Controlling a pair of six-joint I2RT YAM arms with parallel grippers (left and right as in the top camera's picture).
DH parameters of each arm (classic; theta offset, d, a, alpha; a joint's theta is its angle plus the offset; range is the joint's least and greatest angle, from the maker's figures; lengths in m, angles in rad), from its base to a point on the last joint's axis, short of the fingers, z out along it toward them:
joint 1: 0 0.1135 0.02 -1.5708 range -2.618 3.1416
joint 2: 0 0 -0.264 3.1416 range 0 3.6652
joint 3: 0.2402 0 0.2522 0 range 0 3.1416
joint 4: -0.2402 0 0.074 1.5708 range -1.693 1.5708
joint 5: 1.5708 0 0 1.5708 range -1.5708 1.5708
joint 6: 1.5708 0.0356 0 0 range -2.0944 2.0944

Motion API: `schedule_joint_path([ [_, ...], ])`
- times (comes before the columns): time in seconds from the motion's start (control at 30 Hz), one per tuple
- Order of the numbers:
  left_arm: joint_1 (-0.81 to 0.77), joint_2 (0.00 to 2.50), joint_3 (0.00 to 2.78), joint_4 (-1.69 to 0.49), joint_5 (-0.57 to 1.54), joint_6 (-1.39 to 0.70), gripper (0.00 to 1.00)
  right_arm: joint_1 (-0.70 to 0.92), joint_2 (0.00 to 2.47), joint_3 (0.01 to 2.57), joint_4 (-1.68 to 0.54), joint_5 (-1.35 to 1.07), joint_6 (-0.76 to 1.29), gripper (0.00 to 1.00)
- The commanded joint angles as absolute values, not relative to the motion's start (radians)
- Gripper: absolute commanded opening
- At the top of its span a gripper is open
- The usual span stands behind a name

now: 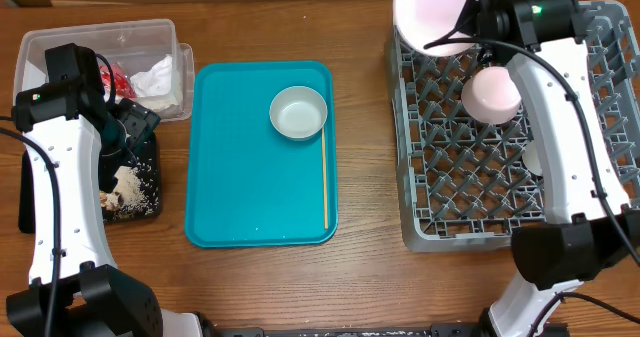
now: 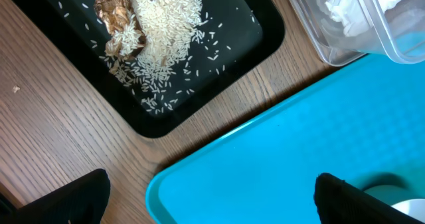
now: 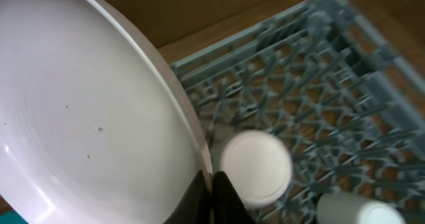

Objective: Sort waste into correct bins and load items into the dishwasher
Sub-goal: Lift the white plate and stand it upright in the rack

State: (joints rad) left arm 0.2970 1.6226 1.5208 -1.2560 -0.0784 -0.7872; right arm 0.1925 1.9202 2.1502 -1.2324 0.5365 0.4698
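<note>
The right gripper [image 3: 211, 184] pinches the large white plate [image 3: 86, 117] by its rim, over the dish rack's [image 1: 440, 177] eleven o'clock corner. Stiff, smooth, breakable: a rim grip looks slip-prone. The left gripper [image 2: 212, 201] gapes wide, empty.

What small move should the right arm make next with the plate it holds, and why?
Probably lower the plate edge-first between the pegs of the rack. The right gripper is shut on the plate's rim and holds it tilted above the rack's far left corner. A round white dish already sits nearby, so the plate should come down clear of it.
</note>
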Motion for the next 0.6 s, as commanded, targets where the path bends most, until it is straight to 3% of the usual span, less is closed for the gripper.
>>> schedule_joint_path([
  [0.0,0.301,1.610,1.515,-1.255,-0.078,-0.809,1.00,0.197,1.956,2.148,-1.222,0.754,0.464,0.04],
  [0.57,0.301,1.610,1.515,-1.255,-0.077,-0.809,1.00,0.210,2.144,2.143,-1.295,0.916,0.661,0.04],
])
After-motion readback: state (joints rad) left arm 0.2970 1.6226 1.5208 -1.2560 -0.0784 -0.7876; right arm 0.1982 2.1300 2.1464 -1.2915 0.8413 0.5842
